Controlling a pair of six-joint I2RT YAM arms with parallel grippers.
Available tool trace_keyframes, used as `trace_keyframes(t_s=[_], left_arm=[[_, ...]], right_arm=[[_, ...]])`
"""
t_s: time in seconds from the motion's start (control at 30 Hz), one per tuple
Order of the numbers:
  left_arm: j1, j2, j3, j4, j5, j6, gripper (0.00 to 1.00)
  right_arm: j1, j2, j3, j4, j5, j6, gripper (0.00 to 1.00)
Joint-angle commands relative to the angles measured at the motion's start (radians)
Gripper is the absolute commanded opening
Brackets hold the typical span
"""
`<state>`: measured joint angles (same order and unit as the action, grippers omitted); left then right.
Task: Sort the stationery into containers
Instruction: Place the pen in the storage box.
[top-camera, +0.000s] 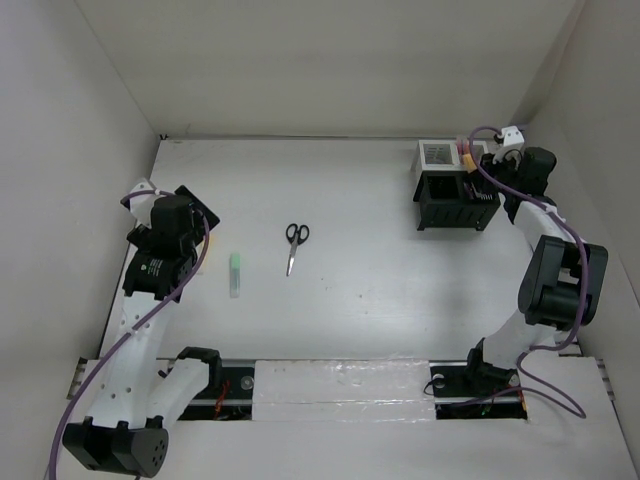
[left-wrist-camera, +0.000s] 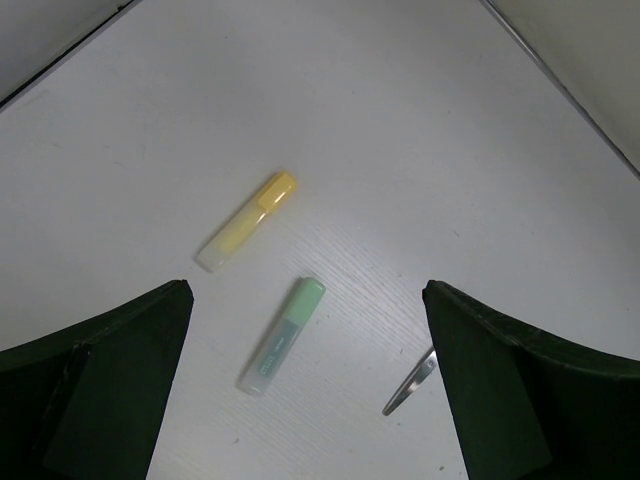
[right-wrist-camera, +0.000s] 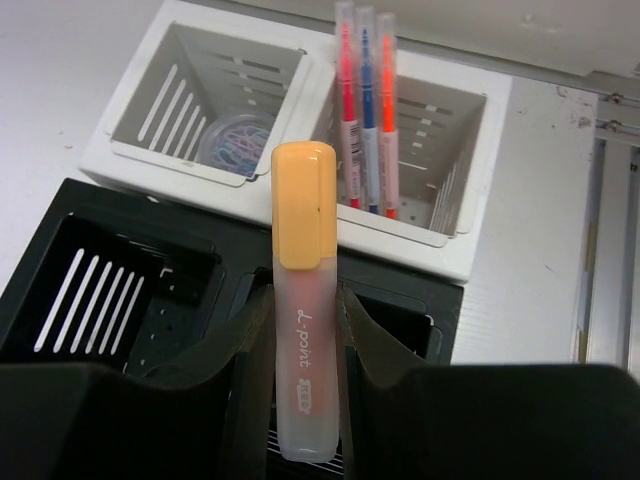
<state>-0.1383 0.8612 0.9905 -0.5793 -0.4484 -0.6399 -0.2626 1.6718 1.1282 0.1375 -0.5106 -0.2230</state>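
My right gripper (right-wrist-camera: 303, 310) is shut on an orange-capped highlighter (right-wrist-camera: 304, 210), held upright over the black mesh organiser (right-wrist-camera: 100, 215) at the back right (top-camera: 455, 200). Joined behind the organiser is the white compartment box (right-wrist-camera: 150, 165). Its right cell holds three thin pens (right-wrist-camera: 365, 110) and its left cell holds paper clips (right-wrist-camera: 232, 140). My left gripper (left-wrist-camera: 305, 300) hangs open above the table on the left. Below it lie a green highlighter (left-wrist-camera: 283, 335), a yellow highlighter (left-wrist-camera: 247, 222) and a scissors tip (left-wrist-camera: 410, 385). The black-handled scissors (top-camera: 295, 245) lie mid-table, right of the green highlighter (top-camera: 236, 272).
White walls close the table in at the back and on both sides. The arm bases and a taped strip (top-camera: 340, 390) run along the near edge. A purple cable (top-camera: 490, 180) loops from the right wrist over the organiser.
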Motion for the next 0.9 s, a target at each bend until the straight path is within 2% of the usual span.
trace_keyframes(t_s=[0.0,0.07,0.2,0.33,0.53,0.77,0.87], left_arm=[[-0.003,-0.001,-0.003,0.032,0.002,0.017,1.0],[-0.003,0.01,-0.003,0.032,0.002,0.017,1.0],[-0.003,0.03,-0.003,0.032,0.011,0.017,1.0],[-0.003,0.03,-0.003,0.032,0.011,0.017,1.0],[-0.003,0.041,-0.003,0.032,0.011,0.017,1.0],[-0.003,0.041,0.007,0.032,0.011,0.026,1.0],[-0.003,0.041,0.007,0.032,0.011,0.026,1.0]], right_arm=[[-0.009,-0.014,-0.002,0.065,0.026,0.022,0.0],[-0.009,-0.014,-0.002,0.065,0.026,0.022,0.0],[-0.009,-0.024,-0.002,0.065,0.023,0.022,0.06],[-0.009,-0.015,-0.002,0.065,0.012,0.022,0.22],[-0.009,-0.004,-0.002,0.065,0.003,0.034,0.25],[-0.009,-0.033,-0.031,0.065,0.023,0.043,0.38],[-0.009,-0.052,-0.031,0.065,0.034,0.043,0.38]])
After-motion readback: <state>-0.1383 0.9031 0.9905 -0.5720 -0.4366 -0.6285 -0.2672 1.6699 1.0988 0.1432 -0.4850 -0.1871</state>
